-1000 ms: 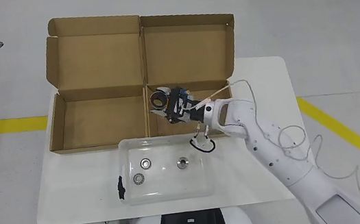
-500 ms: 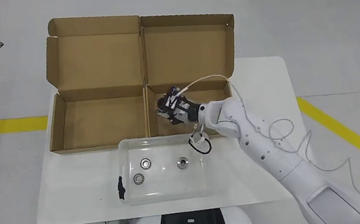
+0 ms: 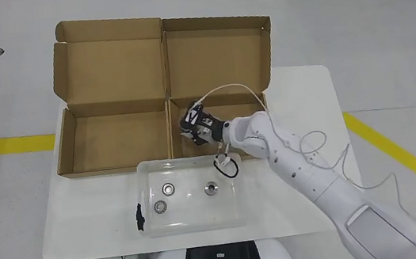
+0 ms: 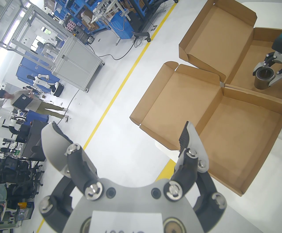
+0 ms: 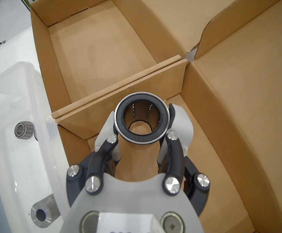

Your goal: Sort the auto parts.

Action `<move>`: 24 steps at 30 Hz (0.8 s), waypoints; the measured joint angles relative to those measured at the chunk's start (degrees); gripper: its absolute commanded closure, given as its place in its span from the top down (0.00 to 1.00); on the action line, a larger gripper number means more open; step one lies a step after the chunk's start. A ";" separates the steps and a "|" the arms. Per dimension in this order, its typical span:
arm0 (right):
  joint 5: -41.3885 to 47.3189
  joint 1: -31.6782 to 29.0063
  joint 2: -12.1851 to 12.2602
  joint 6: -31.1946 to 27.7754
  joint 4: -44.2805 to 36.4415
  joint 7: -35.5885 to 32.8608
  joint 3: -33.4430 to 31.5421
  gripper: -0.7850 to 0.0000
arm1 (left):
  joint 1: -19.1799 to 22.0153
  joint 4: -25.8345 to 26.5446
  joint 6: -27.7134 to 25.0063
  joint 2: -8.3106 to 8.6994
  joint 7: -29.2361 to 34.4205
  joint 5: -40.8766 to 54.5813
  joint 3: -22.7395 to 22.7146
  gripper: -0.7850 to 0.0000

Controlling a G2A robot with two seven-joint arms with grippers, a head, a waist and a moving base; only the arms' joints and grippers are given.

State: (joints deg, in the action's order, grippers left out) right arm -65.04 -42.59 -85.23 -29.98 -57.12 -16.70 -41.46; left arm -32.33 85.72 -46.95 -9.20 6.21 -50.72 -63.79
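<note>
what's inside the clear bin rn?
Three metal parts lie in the clear bin: a bearing ring, a second ring beside it, and a bored steel cylinder. The right arm and its cable overlap the bin's far right corner, hiding whatever is beneath.

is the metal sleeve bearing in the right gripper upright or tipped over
Upright. The dark cylindrical metal linear bearing stands on end in the right gripper, bore facing up, above the brown cardboard box.
</note>
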 measured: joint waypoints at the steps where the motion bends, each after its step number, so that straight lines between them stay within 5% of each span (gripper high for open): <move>1: 0.16 0.20 -0.16 0.15 0.50 -0.14 0.13 0.00 | 0.00 0.00 0.00 0.00 0.00 0.00 0.00 1.00; 5: 0.75 0.87 -0.82 0.58 2.43 -1.12 0.79 0.00 | 0.00 0.00 0.00 0.00 0.00 0.00 0.00 1.00; 7: 0.87 1.03 -1.05 0.74 3.06 -1.40 1.04 0.13 | 0.00 0.00 0.00 0.00 0.00 0.00 0.00 1.00; 12: 0.58 1.07 -1.50 1.01 3.88 -1.06 1.45 0.67 | 0.00 0.00 0.00 0.00 0.00 0.00 0.00 1.00; 24: -3.81 0.07 -1.19 2.65 -0.47 -1.93 1.01 0.82 | 0.00 0.00 0.00 0.00 0.00 0.00 0.00 1.00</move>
State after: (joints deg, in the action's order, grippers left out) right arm -68.84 -42.52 -86.42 -27.33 -57.59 -18.63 -40.46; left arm -32.33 85.72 -46.95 -9.20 6.21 -50.72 -63.79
